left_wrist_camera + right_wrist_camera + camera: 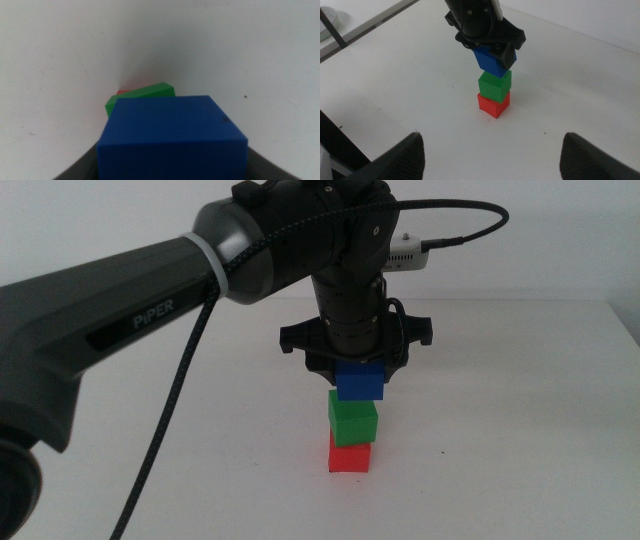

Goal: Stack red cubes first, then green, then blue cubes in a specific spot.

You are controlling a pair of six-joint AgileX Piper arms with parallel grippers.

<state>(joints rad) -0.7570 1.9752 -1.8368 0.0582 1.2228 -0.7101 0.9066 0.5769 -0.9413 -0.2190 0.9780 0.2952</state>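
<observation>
Gripping blue cube, left fingers over green cube, red cube; right fingers wide.

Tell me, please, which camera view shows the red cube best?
The right wrist view: the red cube shows its top edge and two side faces under the green cube. The middle view shows only its front face. The left wrist view shows just a red sliver behind the blue cube.

Bright, even light — soft shadows
</observation>
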